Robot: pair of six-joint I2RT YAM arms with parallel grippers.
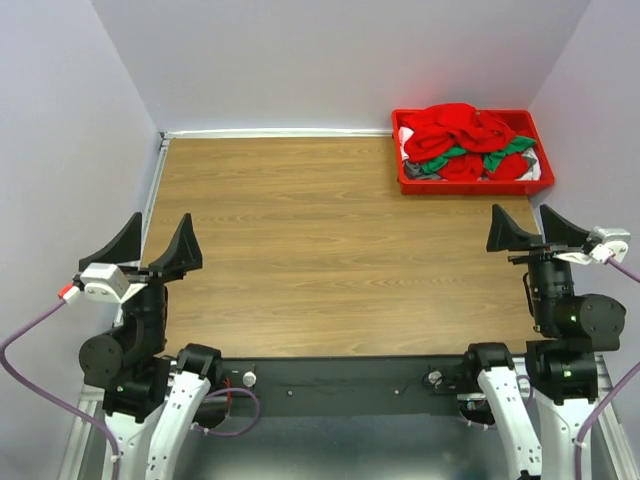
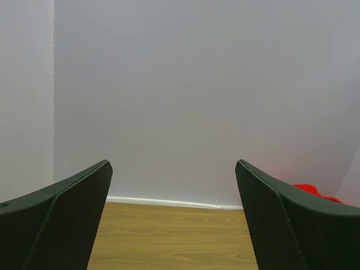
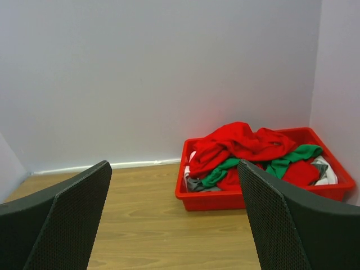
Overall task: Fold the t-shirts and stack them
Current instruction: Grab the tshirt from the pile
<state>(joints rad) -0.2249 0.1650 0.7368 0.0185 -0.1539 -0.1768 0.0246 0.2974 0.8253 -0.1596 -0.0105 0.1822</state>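
Note:
The t-shirts [image 1: 462, 140] lie crumpled in a heap in a red plastic bin [image 1: 470, 186] at the table's far right corner: mostly bright red, with a green one and white and grey ones beneath. The heap also shows in the right wrist view [image 3: 247, 149], and its red top peeks past the finger in the left wrist view [image 2: 315, 191]. My left gripper [image 1: 155, 245] is open and empty above the table's near left edge. My right gripper [image 1: 538, 228] is open and empty near the right edge, in front of the bin.
The wooden table [image 1: 330, 250] is walled at the back and both sides by pale lilac panels. A white strip [image 1: 275, 132] runs along the back edge. The arm bases and cables sit at the near edge.

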